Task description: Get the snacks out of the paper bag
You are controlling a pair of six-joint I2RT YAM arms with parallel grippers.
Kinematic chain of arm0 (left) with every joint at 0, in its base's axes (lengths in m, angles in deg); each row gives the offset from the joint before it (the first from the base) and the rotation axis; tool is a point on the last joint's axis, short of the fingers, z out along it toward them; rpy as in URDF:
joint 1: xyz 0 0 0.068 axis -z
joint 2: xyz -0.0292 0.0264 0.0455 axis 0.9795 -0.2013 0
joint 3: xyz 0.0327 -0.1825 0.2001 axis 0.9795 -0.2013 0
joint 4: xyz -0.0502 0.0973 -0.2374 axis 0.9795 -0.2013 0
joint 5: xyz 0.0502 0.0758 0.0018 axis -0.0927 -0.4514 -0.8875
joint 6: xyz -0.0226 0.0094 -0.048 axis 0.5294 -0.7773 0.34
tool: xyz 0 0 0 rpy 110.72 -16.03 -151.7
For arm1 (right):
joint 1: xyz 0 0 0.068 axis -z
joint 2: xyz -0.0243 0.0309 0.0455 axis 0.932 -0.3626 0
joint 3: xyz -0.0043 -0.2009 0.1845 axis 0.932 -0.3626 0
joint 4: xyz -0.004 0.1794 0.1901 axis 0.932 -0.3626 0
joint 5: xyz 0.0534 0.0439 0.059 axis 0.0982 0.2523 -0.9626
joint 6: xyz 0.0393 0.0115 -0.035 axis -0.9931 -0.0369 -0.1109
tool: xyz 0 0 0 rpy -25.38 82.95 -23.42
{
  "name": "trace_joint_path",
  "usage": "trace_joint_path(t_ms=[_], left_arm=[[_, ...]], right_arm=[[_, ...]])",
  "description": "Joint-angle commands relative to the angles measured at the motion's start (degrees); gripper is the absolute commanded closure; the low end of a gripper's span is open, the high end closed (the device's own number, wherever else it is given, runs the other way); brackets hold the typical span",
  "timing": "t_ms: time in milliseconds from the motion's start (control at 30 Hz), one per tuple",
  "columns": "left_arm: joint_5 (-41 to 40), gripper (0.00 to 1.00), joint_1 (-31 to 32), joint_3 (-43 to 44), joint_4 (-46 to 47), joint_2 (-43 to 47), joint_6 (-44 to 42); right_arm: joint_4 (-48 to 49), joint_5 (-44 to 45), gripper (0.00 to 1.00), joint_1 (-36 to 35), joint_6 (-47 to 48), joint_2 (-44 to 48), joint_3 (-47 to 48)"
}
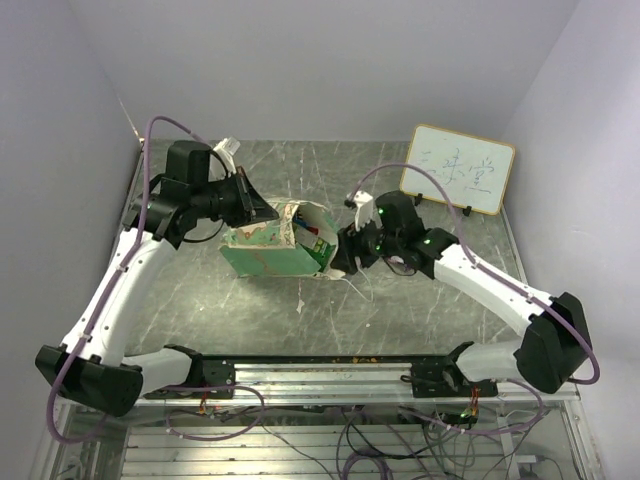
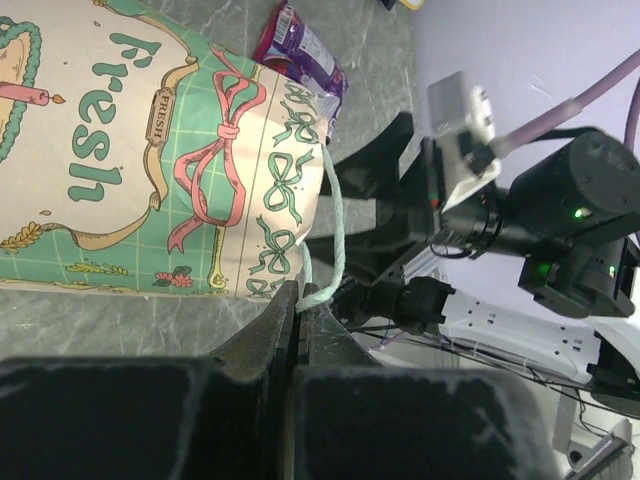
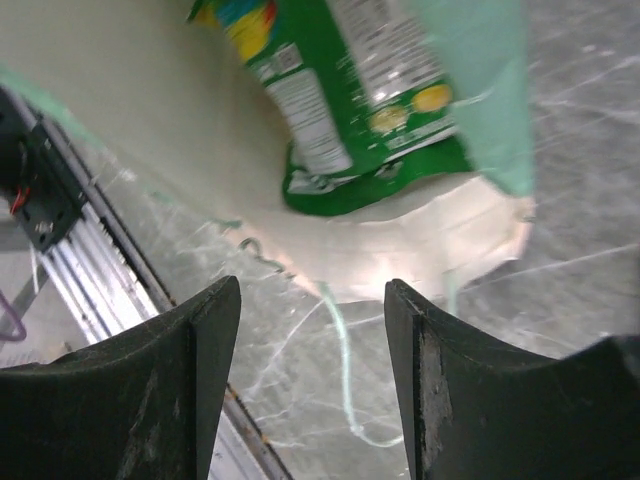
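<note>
Pale walls close in the grey marbled table (image 1: 400, 320) on three sides. On the left, my left gripper (image 1: 262, 212) is clamped fully closed at the upper edge of the paper bag (image 1: 265, 258), and the mint string handle (image 2: 335, 215) runs into the seam between its fingers (image 2: 270, 330), seemingly pinched there. The bag lies on its side mid-table, its mouth turned rightward. A purple packet (image 2: 300, 55) shows past its patterned rim; I cannot tell whether it sits inside or on the table. A green packet (image 3: 360, 100) lies in the cream-lined mouth. My right gripper (image 3: 312, 300) hangs just before that mouth, fingers spread, holding nothing. Far right, a whiteboard (image 1: 458, 168) leans at the back wall.
</note>
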Motion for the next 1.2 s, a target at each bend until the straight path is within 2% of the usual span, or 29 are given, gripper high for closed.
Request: trace_joint_path(t_ms=[0, 133, 233, 300, 400, 500, 600, 1167], left_arm=[[-6.0, 0.93, 1.7, 0.2, -1.8, 3.6, 0.0], [-7.9, 0.93, 1.9, -3.0, -2.1, 6.4, 1.0], [-7.1, 0.93, 2.0, -5.9, 2.2, 8.5, 5.1], [-6.9, 0.93, 2.0, -6.8, 4.5, 8.9, 6.6], [-7.3, 0.93, 2.1, -6.1, 5.2, 8.1, 6.3], [-8.1, 0.93, 2.2, -4.5, 3.6, 6.9, 4.9], [-7.7, 0.93, 2.2, -3.3, 3.8, 6.1, 4.4], [-2.7, 0.93, 2.2, 0.6, 2.8, 1.8, 2.0]], right_arm=[[3.6, 2.0, 0.43, -3.8, -5.2, 0.5, -1.8], [8.0, 7.3, 0.58, -4.0, -15.6, 2.8, -6.8], [14.5, 9.1, 0.63, -4.0, -26.0, 4.4, -11.3], [18.9, 9.9, 0.63, -4.0, -32.5, 4.1, -13.8], [24.7, 10.7, 0.61, -4.0, -35.0, 2.2, -14.8], [24.0, 12.3, 0.56, -4.1, -34.6, -0.5, -11.7], [24.4, 15.8, 0.53, -4.0, -38.4, -1.7, -12.5], [33.7, 23.7, 0.46, -6.2, -49.9, -8.5, -15.6]])
